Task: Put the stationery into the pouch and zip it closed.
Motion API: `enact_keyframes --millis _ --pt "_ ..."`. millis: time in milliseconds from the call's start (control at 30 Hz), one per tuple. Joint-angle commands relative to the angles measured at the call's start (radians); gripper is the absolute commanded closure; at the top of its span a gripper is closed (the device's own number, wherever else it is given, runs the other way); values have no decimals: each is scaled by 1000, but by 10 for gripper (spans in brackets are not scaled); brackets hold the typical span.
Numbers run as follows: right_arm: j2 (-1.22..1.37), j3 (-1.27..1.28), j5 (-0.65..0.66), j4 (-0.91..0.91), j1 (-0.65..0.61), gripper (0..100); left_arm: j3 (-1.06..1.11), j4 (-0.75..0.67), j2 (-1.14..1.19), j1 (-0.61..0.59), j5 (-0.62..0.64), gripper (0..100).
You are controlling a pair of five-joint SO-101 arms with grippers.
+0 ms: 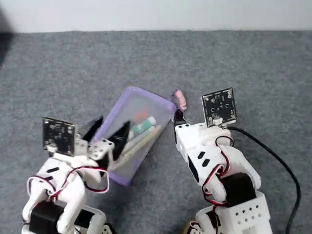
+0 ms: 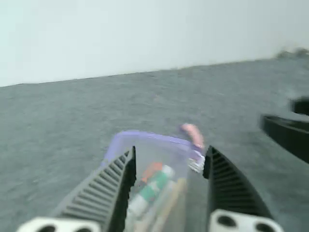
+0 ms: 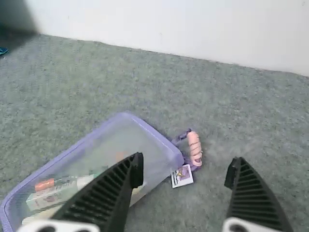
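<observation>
My left end effector (image 2: pixel 171 153) gapes empty over the pouch (image 1: pixel 132 103) at the middle of the surface (image 1: pixel 73 68), my right end effector (image 3: pixel 187 166) likewise beside its pink pull (image 3: pixel 194 147).

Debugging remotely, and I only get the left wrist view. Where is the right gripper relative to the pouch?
Observer: The right gripper is at the corner of the pouch that carries the pink zipper pull.
Operator: Open or shut?
Observer: Open. Its own wrist view shows the fingers wide apart, with the pull seen between them.
Operator: How does the pouch lie overall?
Observer: Diagonally on the carpet, with its near end under the left gripper.
</observation>
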Motion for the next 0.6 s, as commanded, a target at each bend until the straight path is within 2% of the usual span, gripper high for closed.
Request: enact_keyframes --millis 0,133,267,333,367,433,567 --pt "-12 -5 -11 5 16 725 -15 5 -5 -92 -40 776" --pt "-12 38 -61 5 16 733 -10 34 -5 -189 -49 833" --pt "-12 55 -104 4 16 877 -10 69 -6 -241 -52 980" --pt "-12 54 -109 4 16 980 -15 75 -11 -245 -68 983" --pt "-15 54 -109 5 16 998 -15 81 -25 -245 -83 986" --pt "-22 54 -106 19 18 960 -7 91 -84 -239 -107 987" --pt "-24 12 -109 130 33 991 28 95 -265 -238 -123 987"
